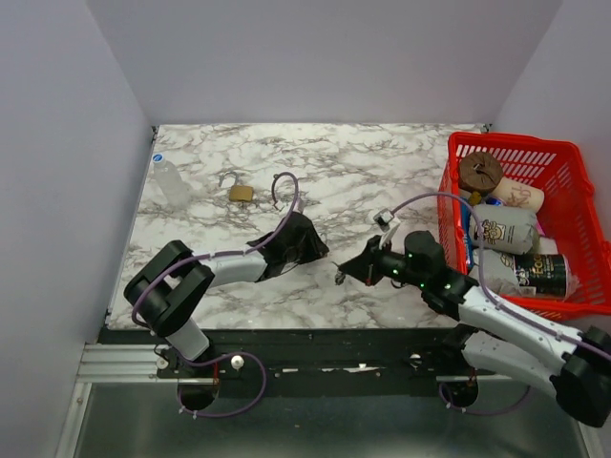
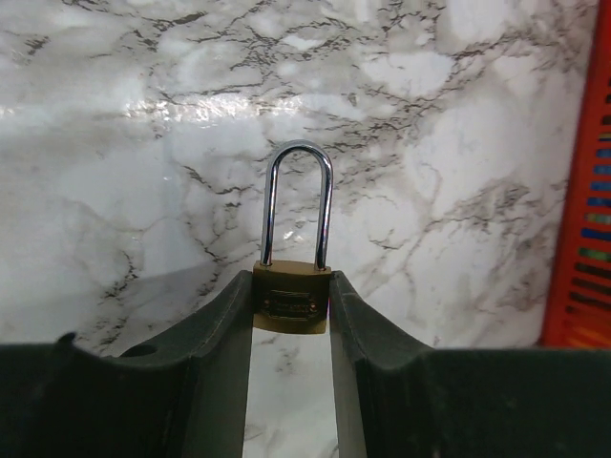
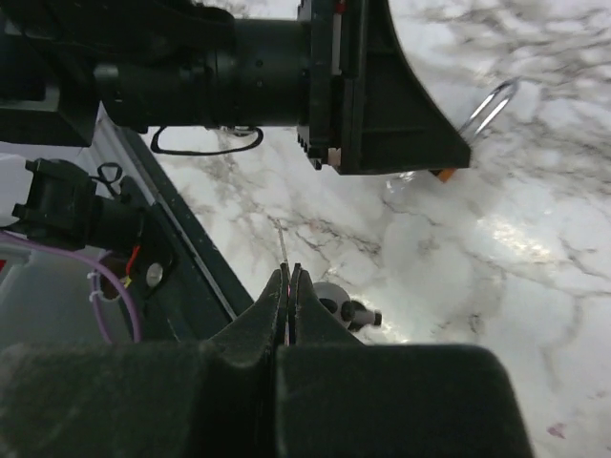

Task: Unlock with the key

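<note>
Brass padlock (image 2: 291, 301) sits pinched in the left hand (image 2: 289, 286) over the tabletop (image 1: 382, 172), and the right hand (image 3: 288, 274), pressed shut on a thin key (image 3: 281, 243), could skid it off-line and twist the padlock loose.

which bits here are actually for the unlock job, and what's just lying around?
For the job:
padlock, held in left tool
key, pinched edge-on in right tool

Lying about:
second padlock, loose
clear plastic item
red basket and the cups in it
</note>
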You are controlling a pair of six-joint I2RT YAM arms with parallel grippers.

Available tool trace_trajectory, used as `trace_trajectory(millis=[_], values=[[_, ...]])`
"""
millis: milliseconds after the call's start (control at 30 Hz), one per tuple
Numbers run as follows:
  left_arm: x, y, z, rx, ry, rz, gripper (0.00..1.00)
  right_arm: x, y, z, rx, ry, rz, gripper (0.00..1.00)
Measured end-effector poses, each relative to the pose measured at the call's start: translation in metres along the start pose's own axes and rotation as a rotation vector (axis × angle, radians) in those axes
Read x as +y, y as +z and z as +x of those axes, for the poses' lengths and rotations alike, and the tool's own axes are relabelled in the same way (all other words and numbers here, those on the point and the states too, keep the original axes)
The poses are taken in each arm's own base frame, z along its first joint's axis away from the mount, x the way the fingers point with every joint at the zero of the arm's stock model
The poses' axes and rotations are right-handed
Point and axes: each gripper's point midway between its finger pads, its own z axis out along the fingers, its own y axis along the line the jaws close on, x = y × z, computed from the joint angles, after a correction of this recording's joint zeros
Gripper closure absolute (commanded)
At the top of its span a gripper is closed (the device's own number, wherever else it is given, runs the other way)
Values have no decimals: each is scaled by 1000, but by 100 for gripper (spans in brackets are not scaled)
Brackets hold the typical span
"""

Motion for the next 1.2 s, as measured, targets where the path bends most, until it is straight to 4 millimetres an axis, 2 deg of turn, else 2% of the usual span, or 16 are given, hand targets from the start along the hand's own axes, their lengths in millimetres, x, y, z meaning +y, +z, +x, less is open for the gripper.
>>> trace_trajectory(millis=[67,167,233,500,667,867,1200], values=[[-5,-3,-1,-12,-50,34,100,2,14,10,19,22,-11,99],[-10,-7,-2,-30,-107,69,100,-9,30,37,78,64,35,99],[-8,-11,-2,-40,-135,77,100,-14,38,45,91,72,65,99],[-3,-25,-14,-104,-207,87,100,-25,56,35,5,95,129,99],[4,-25,-16,-121,-232,72,100,-36,72,45,6,147,156,99],[17,-25,-8,-115,-254,50,100,-42,90,49,-21,187,147,99],[24,-24,-8,-128,-287,52,100,-47,97,49,-41,221,162,99]])
